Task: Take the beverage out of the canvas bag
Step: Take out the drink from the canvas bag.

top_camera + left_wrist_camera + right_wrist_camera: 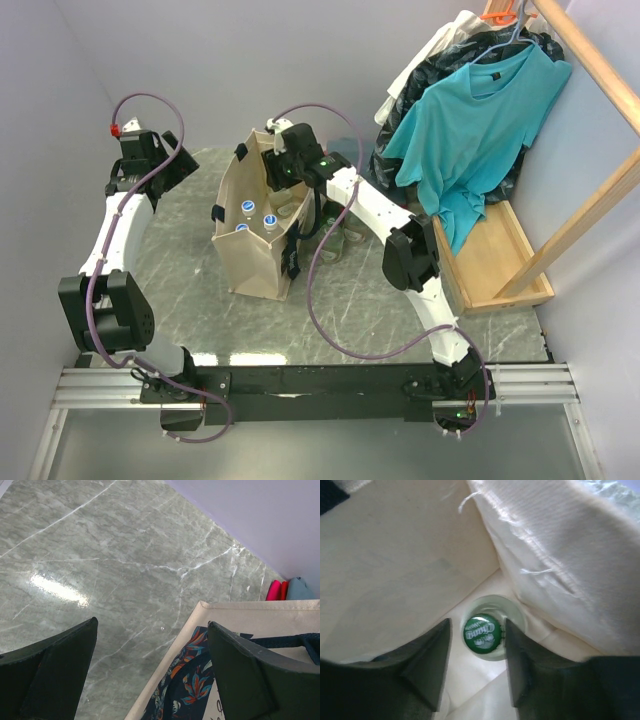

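Right wrist view shows the right gripper [477, 629] spread inside the canvas bag [395, 555], with the green-capped bottle [482, 635] between its fingertips. This seems the grasping step; it is closing on the neck and next must lift. The left gripper [152, 625] hangs spread beside the bag.

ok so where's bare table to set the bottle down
Bare marble table between the canvas bag and the left arm, and in front of the bag toward the arm bases. Crowded right of the bag: right arm, wooden rack.
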`<state>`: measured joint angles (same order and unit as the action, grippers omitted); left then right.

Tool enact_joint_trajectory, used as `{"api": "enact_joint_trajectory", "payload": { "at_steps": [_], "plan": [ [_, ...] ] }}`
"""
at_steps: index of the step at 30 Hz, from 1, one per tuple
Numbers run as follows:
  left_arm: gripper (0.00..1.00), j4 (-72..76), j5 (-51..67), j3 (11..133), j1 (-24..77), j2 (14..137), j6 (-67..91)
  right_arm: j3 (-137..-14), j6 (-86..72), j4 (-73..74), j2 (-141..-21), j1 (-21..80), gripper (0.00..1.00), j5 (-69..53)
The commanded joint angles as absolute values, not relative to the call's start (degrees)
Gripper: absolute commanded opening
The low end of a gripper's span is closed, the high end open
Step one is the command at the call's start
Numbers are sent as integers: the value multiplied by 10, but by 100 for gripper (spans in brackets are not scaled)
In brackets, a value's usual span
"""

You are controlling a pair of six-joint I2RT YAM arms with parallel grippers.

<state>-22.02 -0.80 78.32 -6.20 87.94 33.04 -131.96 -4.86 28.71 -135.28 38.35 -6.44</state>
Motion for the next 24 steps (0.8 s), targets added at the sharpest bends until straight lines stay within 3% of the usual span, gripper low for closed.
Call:
{"api": "enact_joint_trajectory", "payload": {
  "at_steps": [1, 5, 10, 15, 24],
  "plan": [
    [96, -209, 1, 783, -63, 859, 322, -1347, -49, 273, -1361, 381, 47, -57],
    [96, -212, 2, 784, -63, 859, 321, -1353, -48, 280, -1366, 381, 32, -58],
    [96, -212, 2, 786, -64, 860, 321, -1349, -47, 286, -1367, 381, 27, -55],
    [96, -208, 3, 783, -64, 860, 322, -1352, -47, 288, -1368, 381, 0, -54],
    [96, -209, 2, 783, -63, 860, 323, -1282, -42, 219, -1318, 386, 0, -62]
  ]
}}
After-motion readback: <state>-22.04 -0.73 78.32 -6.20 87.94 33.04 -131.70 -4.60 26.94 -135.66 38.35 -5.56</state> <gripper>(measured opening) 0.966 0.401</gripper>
